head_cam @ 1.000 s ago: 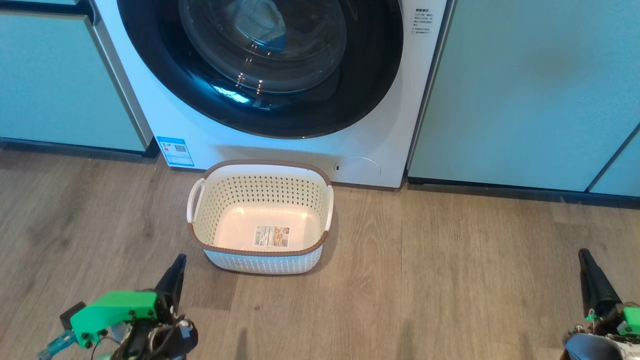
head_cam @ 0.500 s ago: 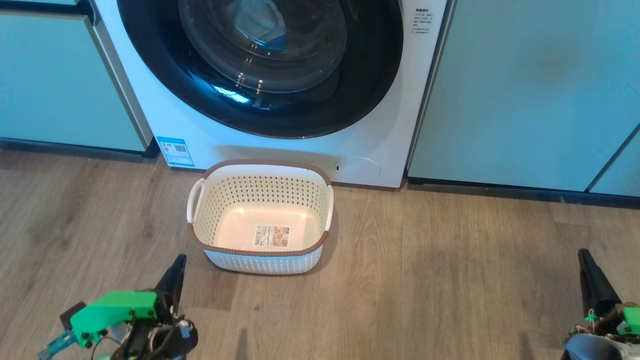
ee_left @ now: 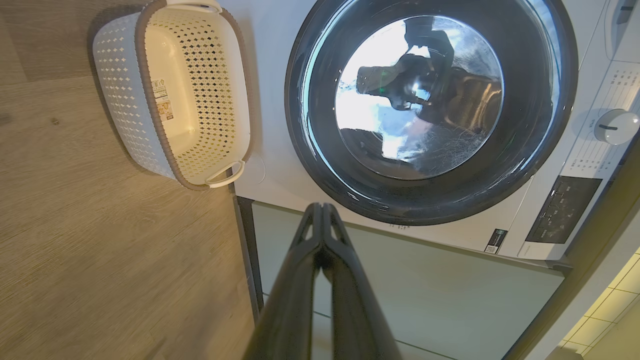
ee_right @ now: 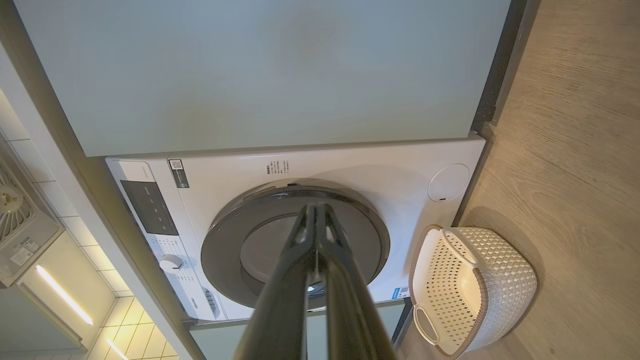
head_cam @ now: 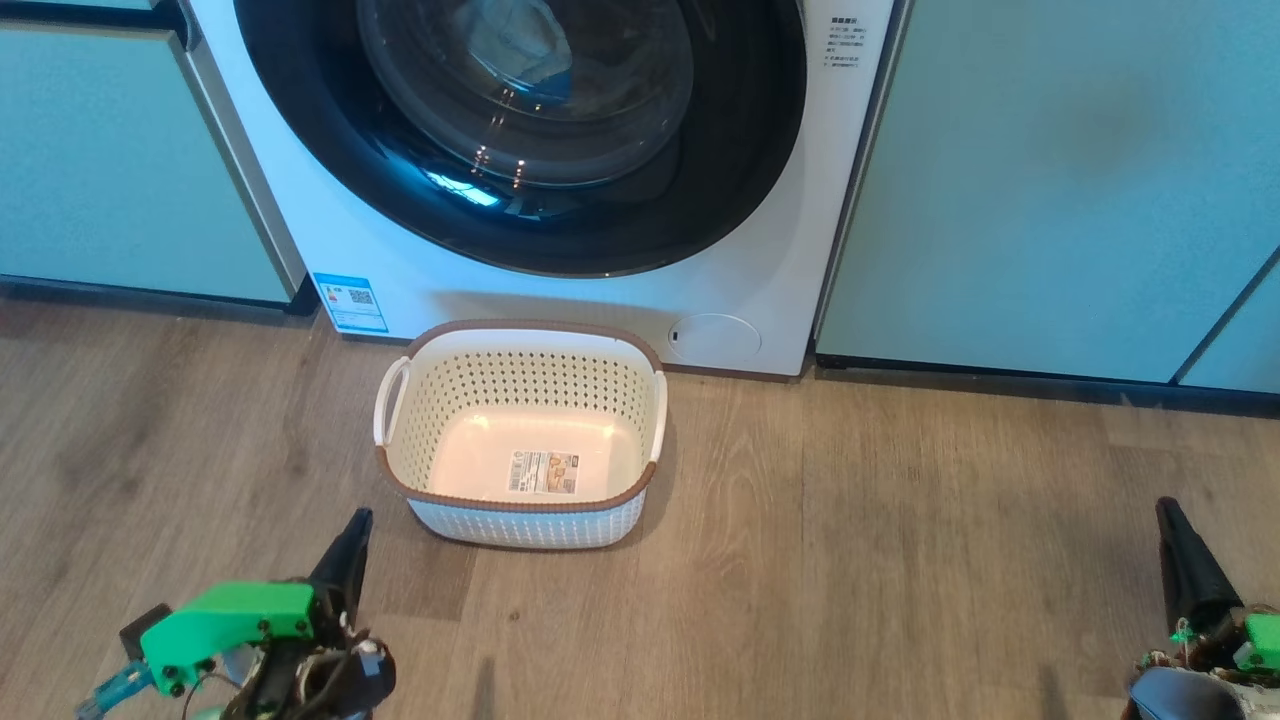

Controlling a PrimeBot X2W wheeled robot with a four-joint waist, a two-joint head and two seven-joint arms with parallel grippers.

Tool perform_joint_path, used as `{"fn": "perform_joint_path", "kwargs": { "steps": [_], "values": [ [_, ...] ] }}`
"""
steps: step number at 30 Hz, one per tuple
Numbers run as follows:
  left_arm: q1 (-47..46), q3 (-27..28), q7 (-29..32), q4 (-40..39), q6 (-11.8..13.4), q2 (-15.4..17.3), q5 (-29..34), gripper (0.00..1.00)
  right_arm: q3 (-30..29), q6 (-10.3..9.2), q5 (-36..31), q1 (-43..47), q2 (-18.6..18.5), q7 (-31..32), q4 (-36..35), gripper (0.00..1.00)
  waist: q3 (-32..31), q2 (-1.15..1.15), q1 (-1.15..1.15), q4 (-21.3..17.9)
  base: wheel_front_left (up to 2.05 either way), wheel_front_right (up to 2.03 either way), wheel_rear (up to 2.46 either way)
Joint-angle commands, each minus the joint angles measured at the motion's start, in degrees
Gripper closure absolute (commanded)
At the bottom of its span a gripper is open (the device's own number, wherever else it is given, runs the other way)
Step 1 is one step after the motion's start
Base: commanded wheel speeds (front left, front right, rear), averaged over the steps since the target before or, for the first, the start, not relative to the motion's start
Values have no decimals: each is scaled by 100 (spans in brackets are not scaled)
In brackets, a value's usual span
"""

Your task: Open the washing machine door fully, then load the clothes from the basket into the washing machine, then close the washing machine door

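Note:
The white washing machine (head_cam: pixel 770 270) stands at the top of the head view, and its door (head_cam: pixel 745 150), black-rimmed with a glass bowl, lies flat against the front. A pale shape with a blue patch (head_cam: pixel 520 45) shows behind the glass; it looks like the clothes. The cream basket (head_cam: pixel 520 527) sits on the floor just before the machine, holding nothing but its label sticker. My left gripper (head_cam: pixel 357 520) is shut and holds nothing, low at the left, a short way from the basket's near left corner. Far to the right, my right gripper (head_cam: pixel 1167 512) is likewise shut with nothing in it.
Pale teal cabinet panels flank the machine on the left (head_cam: pixel 100 170) and right (head_cam: pixel 1050 200). Wooden floor (head_cam: pixel 900 560) spreads around the basket. A dial (ee_left: pixel 616 126) and a dark control panel (ee_left: pixel 565 210) sit on the machine's upper front.

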Motion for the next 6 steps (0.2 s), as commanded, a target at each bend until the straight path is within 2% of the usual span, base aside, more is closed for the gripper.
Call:
{"fn": "perform_joint_path", "kwargs": {
  "steps": [1, 6],
  "values": [
    [-178, 242, 43, -205, -40, 51, 51, 100, 87, 25, -36, -318, -29, 39, -180, 100, 0, 0, 0, 0, 0, 0, 0],
    [-178, 244, 45, -205, -40, 49, 53, 100, 84, 25, -38, -318, -28, 40, -180, 100, 0, 0, 0, 0, 0, 0, 0]
  ]
}}
